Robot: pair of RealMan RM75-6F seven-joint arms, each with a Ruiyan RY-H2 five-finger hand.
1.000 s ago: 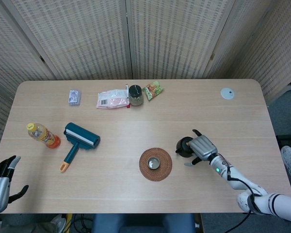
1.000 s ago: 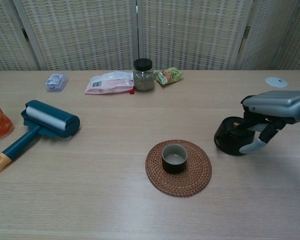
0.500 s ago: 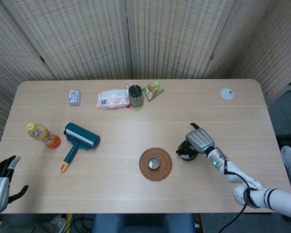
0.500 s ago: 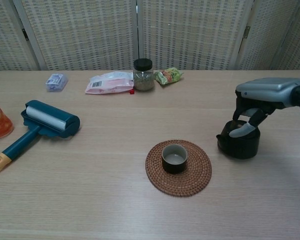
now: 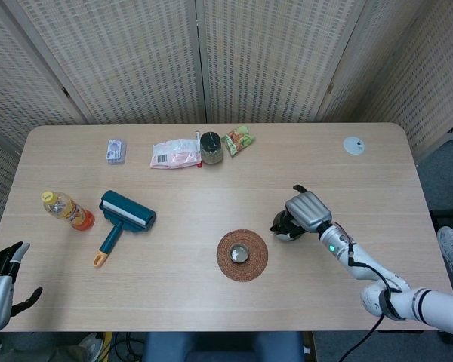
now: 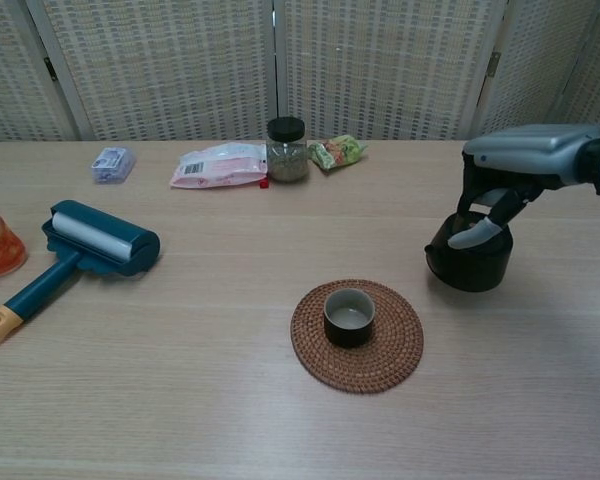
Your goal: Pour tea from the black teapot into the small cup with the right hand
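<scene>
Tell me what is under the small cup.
The small cup stands upright at the middle of a round woven coaster on the table. The coaster's centre is covered by the cup, so it cannot be seen.

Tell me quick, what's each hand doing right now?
Left hand: open, holding nothing, at the table's near-left edge.
Right hand: gripping the teapot from above.

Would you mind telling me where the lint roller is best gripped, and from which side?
Grip the lint roller by its slim handle, near the orange tip, coming from above on the robot's left. The handle lies flat, angled toward the table's near-left edge, clear of the bulky head.
</scene>
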